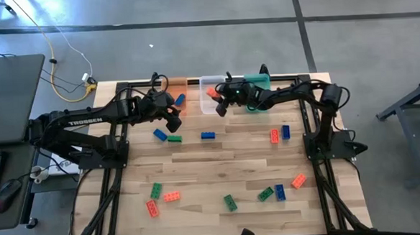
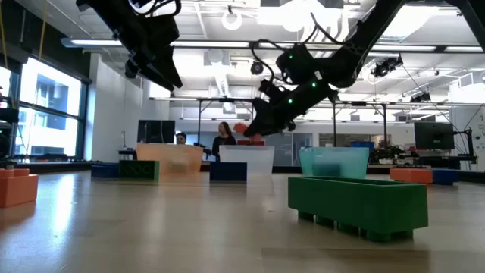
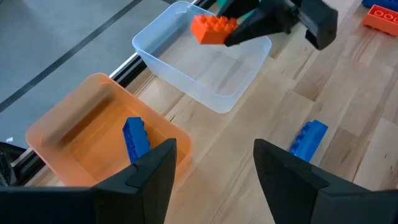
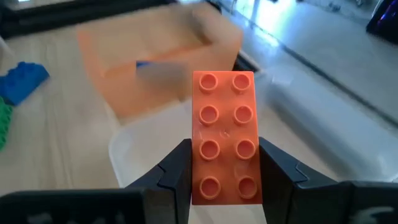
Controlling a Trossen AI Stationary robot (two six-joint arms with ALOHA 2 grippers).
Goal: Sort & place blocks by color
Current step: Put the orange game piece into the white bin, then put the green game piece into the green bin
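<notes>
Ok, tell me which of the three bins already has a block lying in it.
The orange bin: a blue block lies inside. The clear bin holds none; the right gripper holds a red block above it.

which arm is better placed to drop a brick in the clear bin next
Right. The right gripper is shut on an orange-red brick above the clear bin. The left gripper is open and empty, by the orange bin.

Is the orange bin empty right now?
No, a blue block already lies inside the orange bin, seen from the left wrist.
</notes>
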